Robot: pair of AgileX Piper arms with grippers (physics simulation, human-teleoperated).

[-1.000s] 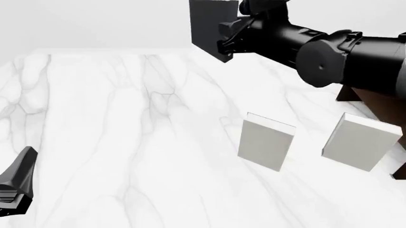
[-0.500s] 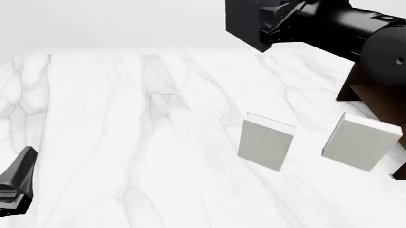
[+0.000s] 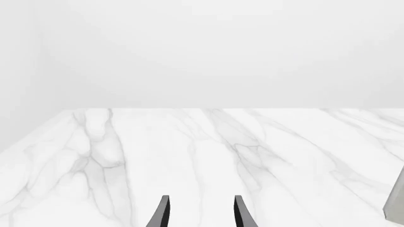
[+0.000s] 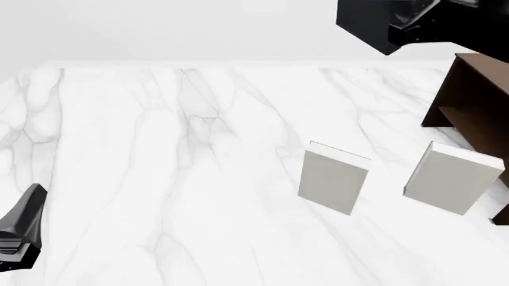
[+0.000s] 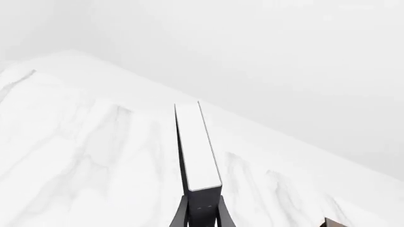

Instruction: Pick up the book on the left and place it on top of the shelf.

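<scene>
High at the top right of the front view, the right gripper [image 4: 409, 30] carries the book [image 4: 362, 24] in the air, well above the table [image 4: 159, 149] and just left of the shelf [image 4: 469, 95]. That arm is cut off by the frame's upper edge, so only part of it shows. From the right wrist view the book [image 5: 197, 146] stands edge-on, its white page edge facing the camera and its dark charcoal covers on either side, with the right gripper [image 5: 202, 215] clenched on its near end, one finger pressed against each cover. A small brown corner of the shelf [image 5: 331, 222] peeks in at the edge of that view. The shelf itself is dark brown, open-fronted, with a flat top and an inner board, and it stands on the table's right side, partly out of frame. Two pale books stand upright on the marble: the nearer pale book [image 4: 332, 177] sits right of centre, and the other pale book [image 4: 452, 177] is further right, just in front of the shelf. At the lower left, the left gripper [image 4: 20, 229] rests low over the table, far from everything else; in the left wrist view its fingertips [image 3: 162, 213] are spread apart with nothing between them, only bare marble ahead.
</scene>
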